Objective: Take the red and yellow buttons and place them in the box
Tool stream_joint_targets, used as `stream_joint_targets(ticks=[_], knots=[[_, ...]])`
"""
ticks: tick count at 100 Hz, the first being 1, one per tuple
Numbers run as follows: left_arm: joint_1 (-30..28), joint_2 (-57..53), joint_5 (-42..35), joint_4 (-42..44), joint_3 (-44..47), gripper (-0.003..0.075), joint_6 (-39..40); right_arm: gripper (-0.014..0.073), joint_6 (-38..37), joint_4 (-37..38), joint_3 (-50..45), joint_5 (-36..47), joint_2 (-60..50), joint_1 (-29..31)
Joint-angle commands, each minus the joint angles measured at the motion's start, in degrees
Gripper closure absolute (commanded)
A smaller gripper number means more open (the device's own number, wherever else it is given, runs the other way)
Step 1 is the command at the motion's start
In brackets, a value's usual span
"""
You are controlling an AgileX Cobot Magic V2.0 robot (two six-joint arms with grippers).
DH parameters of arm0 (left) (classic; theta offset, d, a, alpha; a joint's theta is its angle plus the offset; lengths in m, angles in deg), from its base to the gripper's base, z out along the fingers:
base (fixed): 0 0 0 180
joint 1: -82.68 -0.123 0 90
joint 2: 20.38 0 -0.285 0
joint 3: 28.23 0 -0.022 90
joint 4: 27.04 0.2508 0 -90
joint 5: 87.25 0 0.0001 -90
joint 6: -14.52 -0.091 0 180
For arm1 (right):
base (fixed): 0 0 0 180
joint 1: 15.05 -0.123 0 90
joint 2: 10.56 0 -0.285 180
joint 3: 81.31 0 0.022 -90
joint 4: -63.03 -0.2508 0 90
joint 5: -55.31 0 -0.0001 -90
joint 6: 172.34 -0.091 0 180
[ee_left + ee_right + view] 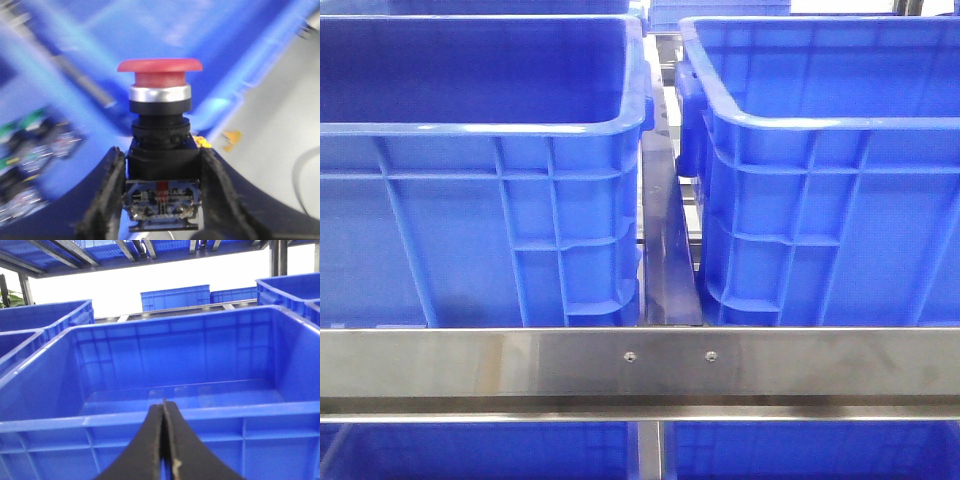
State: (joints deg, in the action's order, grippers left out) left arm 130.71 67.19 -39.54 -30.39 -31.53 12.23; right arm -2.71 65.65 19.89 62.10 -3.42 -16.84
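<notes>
Fingers (107, 200) of left hand (162, 200) clamp red button (160, 75).

I'm seeing the red button (160, 71) showing a matt, smooth plastic cap over a bright polished metal collar (160, 93) and a black plastic body, sitting between the left gripper (161, 200)'s rough, matt black fingers (107, 200). Ahead of the right gripper (163, 450), whose dull black pads are pressing together, the blue crate (175, 412) is looking like glossy moulded plastic. The front rail (640, 362) is gleaming as brushed steel.
</notes>
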Motion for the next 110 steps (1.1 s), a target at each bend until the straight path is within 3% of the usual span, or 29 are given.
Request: stream_joint_targets(ticks=[1,15,29,76,100,110], knots=[[3.1,-2.2,-3.1,1.3,-1.7,0.0739,-0.1,0.0662,0.1,0.3,1.1,5.4,-1.4,0.1],[5.1,-2.2,-3.0,2.0,-1.7,0.0739,-0.1,0.0662,0.1,0.3,2.8,3.7,-1.4,0.1],[5.1,-2.2,-2.8,2.0,-1.7,0.0739,-0.1,0.0662,0.1,0.1,8.8,-3.3,-0.8,0.1],[5.1,-2.2,-2.6,2.0,-1.7,0.0739,-0.1,0.0662,0.1,-5.7,43.0,-44.4,19.8,0.1],[5.1,-2.2,-2.5,2.0,-1.7,0.0739,-0.1,0.0657,0.1,-6.4,46.3,-47.6,25.0,0.1],[5.1,-2.2,-2.5,2.0,-1.7,0.0739,-0.1,0.0584,0.1,-8.0,46.3,-47.8,25.5,0.1]])
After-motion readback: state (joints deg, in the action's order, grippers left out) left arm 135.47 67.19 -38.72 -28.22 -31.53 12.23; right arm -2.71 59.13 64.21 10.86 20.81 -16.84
